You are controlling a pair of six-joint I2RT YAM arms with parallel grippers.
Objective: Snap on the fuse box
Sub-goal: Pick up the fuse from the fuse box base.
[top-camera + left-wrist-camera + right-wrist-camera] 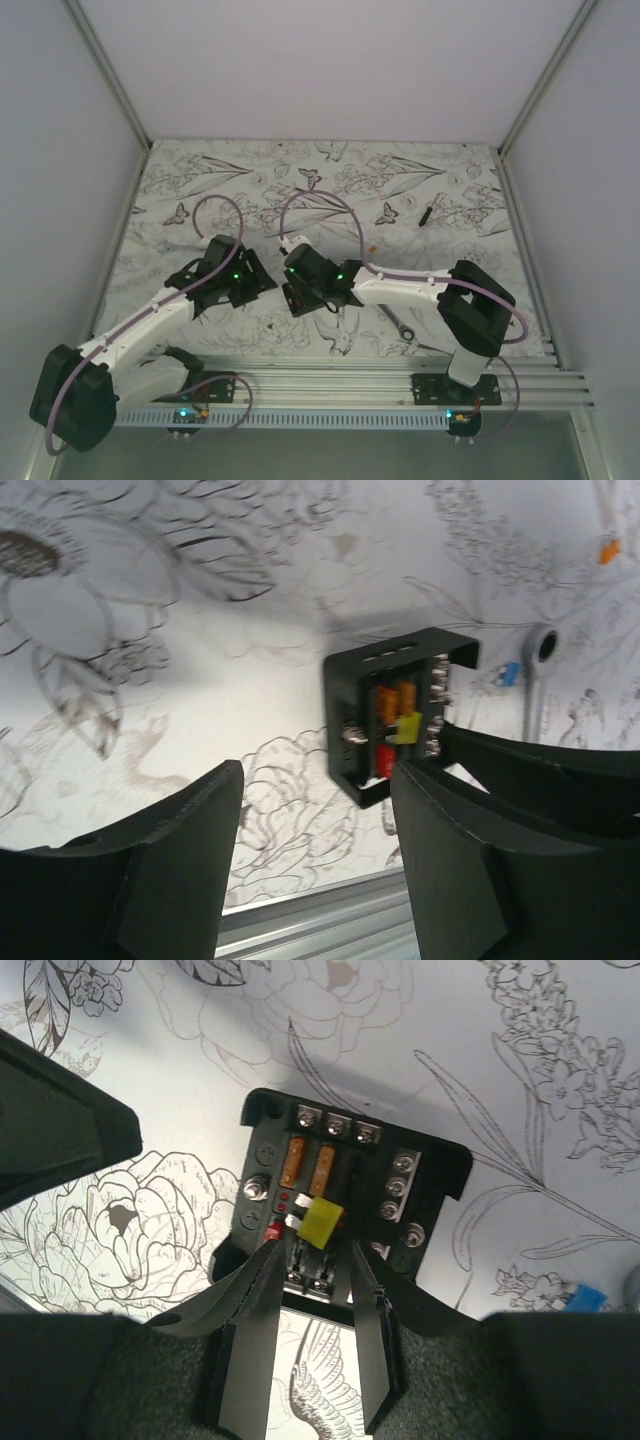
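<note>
I see two robot arms meeting over a bench (470, 180) covered in a flower and butterfly print. The fuse box (335, 1205) lies flat and open-topped on the bench between them, near the middle of the front edge. It is black and square, with orange, yellow and red fuses showing inside. My left pincer (315, 780) is wide open with nothing between its fingers, and the box sits just beyond its right finger. My right pincer (310, 1260) has its fingers a little apart, tips at the near edge of the box. I cannot tell whether they pinch it. A silver wrench (402, 326) lies to the right, near the right arm.
</note>
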